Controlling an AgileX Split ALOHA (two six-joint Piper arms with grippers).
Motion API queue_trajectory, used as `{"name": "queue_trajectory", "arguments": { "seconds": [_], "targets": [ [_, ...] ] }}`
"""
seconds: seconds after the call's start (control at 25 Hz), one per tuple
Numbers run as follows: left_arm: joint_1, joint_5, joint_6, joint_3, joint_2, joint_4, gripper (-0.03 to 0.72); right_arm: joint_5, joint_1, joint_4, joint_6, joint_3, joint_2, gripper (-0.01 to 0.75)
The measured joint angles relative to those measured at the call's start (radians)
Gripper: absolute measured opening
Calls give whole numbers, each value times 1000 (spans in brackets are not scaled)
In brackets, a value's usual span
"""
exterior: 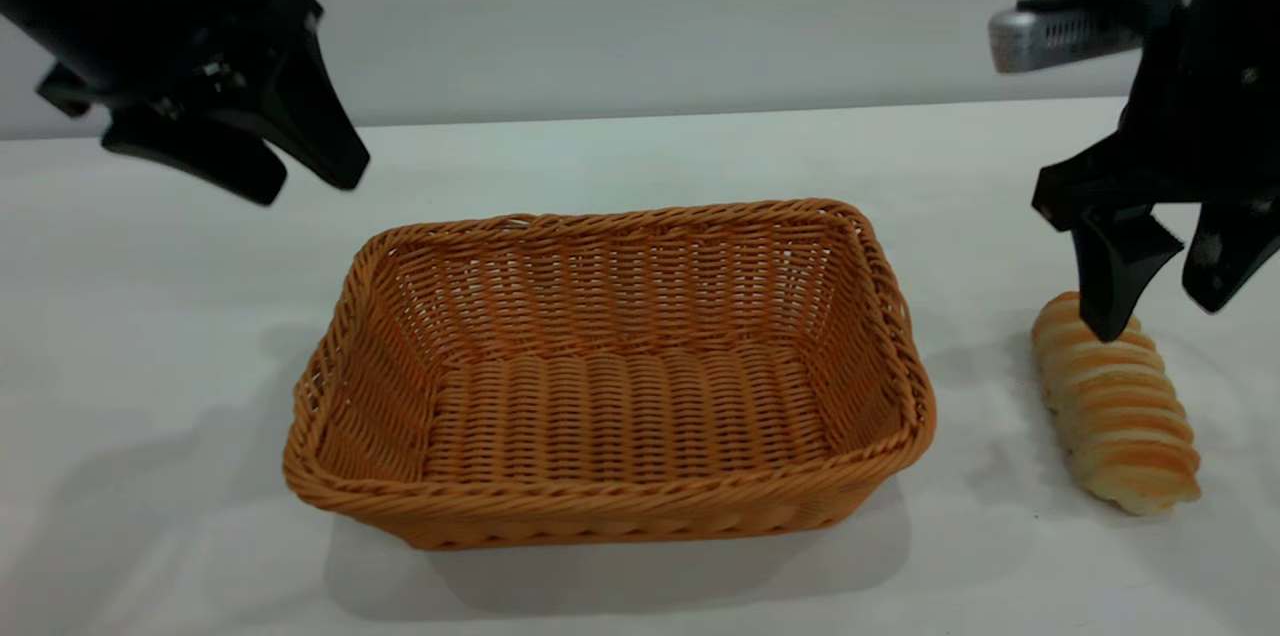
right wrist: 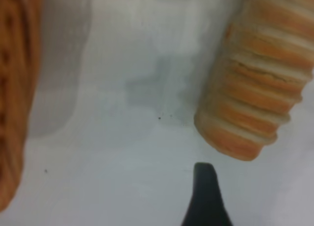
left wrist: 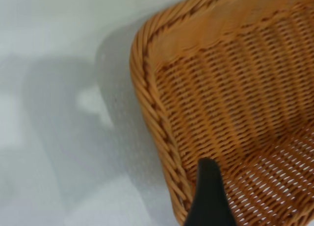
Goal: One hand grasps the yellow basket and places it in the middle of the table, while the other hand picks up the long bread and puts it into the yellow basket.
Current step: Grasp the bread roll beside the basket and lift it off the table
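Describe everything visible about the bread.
The bread is an oblong roll, pale cream with golden-orange spiral ridges and a blunt end. It lies flat on the white table, right of the basket and apart from it. The right gripper hangs open high up by its near end; contact can't be confirmed. Nothing else touches it.

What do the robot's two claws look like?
Both are black. The left gripper has two chunky, pointed fingers like a beak. The right gripper has the same pointed black fingers, plus a silver-grey box with little vent holes on its side.
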Motion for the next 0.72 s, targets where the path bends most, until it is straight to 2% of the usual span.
{"name": "queue_trajectory", "arguments": {
  "seconds": [0.24, 0.44, 0.72],
  "targets": [
    [0, 10, 13, 0, -103, 34, 584, 46, -58, 68, -32, -64, 78, 593],
    [0, 39, -1, 0, -219, 119, 584, 16, -84, 98, -65, -66, 81, 590],
    [0, 109, -157, 0, -343, 299, 584, -47, -95, 134, -141, -66, 98, 590]
  ]
}}
